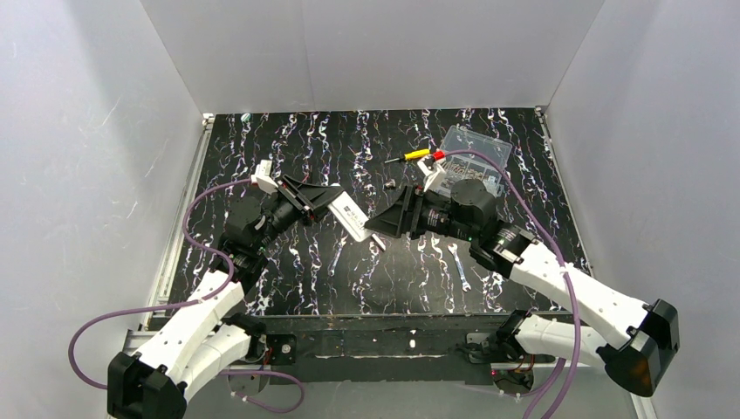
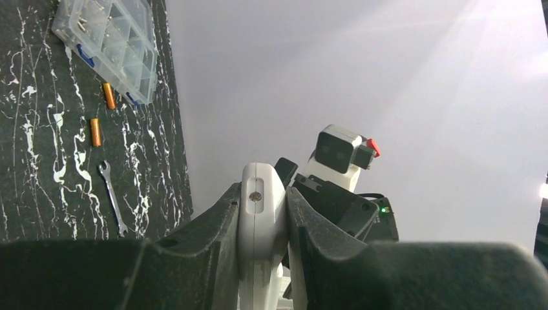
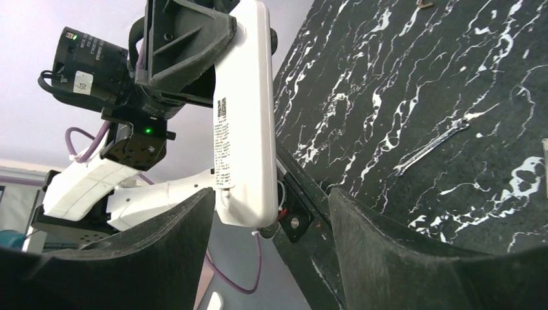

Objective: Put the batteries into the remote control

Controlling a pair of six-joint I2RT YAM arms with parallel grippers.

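nothing loaded yet, i judge: left gripper is clamped on one end of the remote control, held in the air over the middle of the worktop. right gripper jaws stand apart around its free end, not gripping. only the left wrist view shows both batteries, lying by the clear box toward the far right corner. right wrist view shows the label side; i can't tell the compartment's state.

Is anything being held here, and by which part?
The left gripper clamps the remote control by one end. The right gripper is open around its other end, gripping nothing.
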